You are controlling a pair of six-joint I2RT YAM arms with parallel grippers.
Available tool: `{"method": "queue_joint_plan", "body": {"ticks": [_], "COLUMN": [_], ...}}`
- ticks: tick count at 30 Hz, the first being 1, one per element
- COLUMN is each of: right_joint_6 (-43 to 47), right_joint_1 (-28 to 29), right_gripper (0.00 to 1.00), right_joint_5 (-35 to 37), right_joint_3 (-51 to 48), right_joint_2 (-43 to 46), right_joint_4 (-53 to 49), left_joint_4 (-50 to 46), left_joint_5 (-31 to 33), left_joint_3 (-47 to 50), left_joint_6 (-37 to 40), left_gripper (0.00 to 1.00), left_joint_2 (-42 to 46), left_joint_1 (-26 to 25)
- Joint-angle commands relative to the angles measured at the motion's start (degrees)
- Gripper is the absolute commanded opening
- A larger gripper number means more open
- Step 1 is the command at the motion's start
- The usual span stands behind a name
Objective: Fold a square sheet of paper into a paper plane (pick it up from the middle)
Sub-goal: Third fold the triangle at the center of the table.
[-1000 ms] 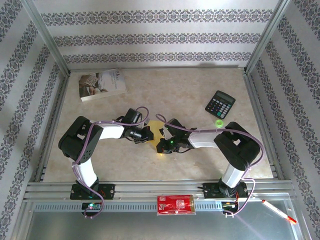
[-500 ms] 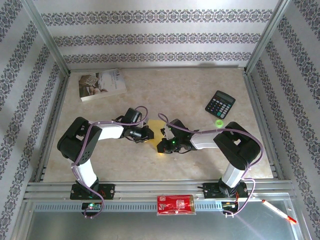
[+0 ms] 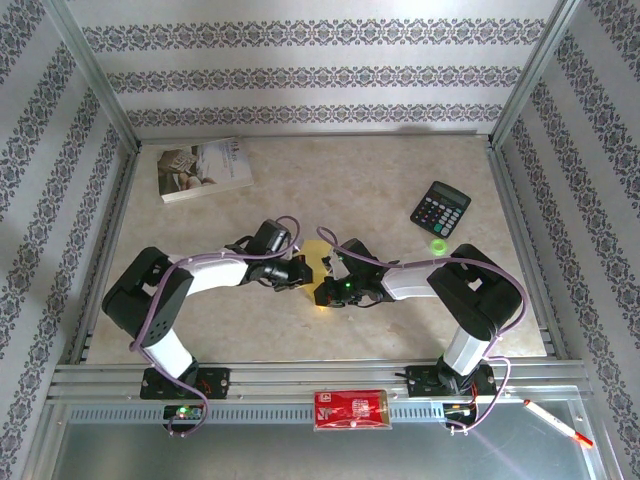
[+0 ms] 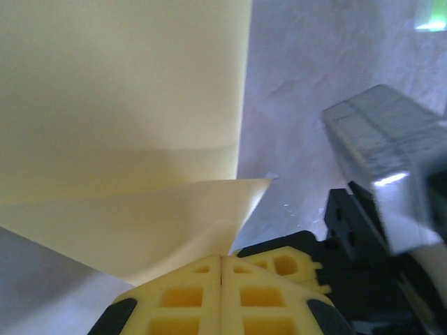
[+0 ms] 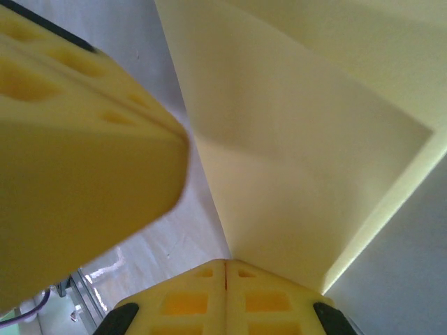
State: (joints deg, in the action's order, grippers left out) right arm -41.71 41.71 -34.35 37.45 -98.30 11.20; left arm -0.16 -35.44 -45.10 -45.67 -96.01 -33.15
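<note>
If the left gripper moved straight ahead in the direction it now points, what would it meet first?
The left gripper would push into the yellow paper in front of its shut jaws; it spreads straight ahead. The right gripper seems close beyond, somewhat to the side, though depth is unclear.

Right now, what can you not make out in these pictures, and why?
Left wrist view: the yellow paper runs off the top and left edges; the left fingers hide its near corner.
Right wrist view: a blurred yellow block near the lens covers the scene left of the right fingers.
Top view: both pairs of fingers cover most of the paper; its outline is unclear.
Top view: calculator keys too small to read.
</note>
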Motion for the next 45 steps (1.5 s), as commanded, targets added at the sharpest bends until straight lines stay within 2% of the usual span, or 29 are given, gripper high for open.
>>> {"method": "queue_joint_plan", "body": {"ticks": [1,11,23,45], "right_joint_6": [0.76,0.12,0.05,0.92], "right_joint_1": [-0.17,-0.23,-1.21,-1.46], "right_gripper": [0.01,0.0,0.0,0.0], "right_joint_5": [4.11,5.21,6.01,7.53], "right_joint_3": [-2.65,-3.07,-6.07,-5.81], "right_joint_2": [-2.77,-2.89,-2.62,-1.72], "right_joint_4": [-5.31,-7.98,-11.2,-14.62], "left_joint_4": [-1.62,-0.8,0.86,4.73], "left_joint_5": [0.67,2.45,0.65,-1.68], "left_joint_3": [-0.52,-0.78,-0.31,-3.55], "left_joint_6": [-1.44,-1.18,0.58,0.96], "left_gripper": [0.0,0.0,0.0,0.0], "left_joint_2": [-2.45,-6.18,-7.44,-10.46], "left_joint_1": [-1.21,-0.35,5.06,13.64]}}
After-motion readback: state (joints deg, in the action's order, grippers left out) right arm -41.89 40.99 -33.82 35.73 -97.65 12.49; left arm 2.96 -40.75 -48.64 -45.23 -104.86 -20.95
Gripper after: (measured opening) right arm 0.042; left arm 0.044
